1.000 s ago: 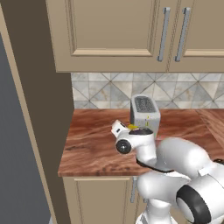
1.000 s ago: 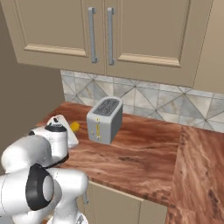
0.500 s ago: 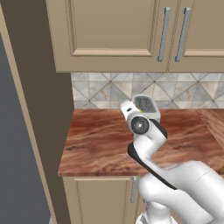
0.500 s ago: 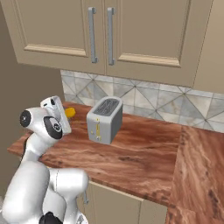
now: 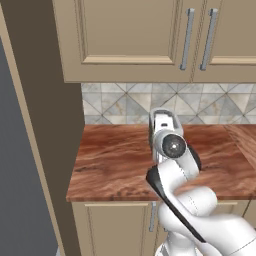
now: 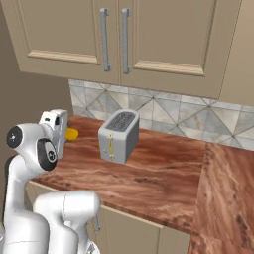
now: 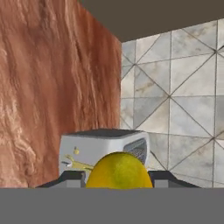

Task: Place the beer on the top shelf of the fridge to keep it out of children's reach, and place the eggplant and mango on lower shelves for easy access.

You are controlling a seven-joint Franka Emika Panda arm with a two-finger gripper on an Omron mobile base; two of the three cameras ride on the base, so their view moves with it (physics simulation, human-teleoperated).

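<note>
Hand view: claw [image 7: 118, 177] clamped on mango [image 7: 118, 170], toaster [image 7: 103, 148] just behind, w/ tiled backsplash [image 7: 175, 96] beyond.

Even, soft, shadowless rendered light

Home kitchen, rendered. Beige wall cabinets [image 6: 149, 34] with long metal handles [image 6: 104, 39] hang over a reddish wood-grain counter [image 6: 163, 183] that turns a corner at its right end. Grey diamond-tile backsplash [image 6: 198, 116] along the back edge. Silver toaster [image 6: 118, 135] near the counter's back edge. Beige base cabinets [image 5: 112, 227] below the front edge.
</note>
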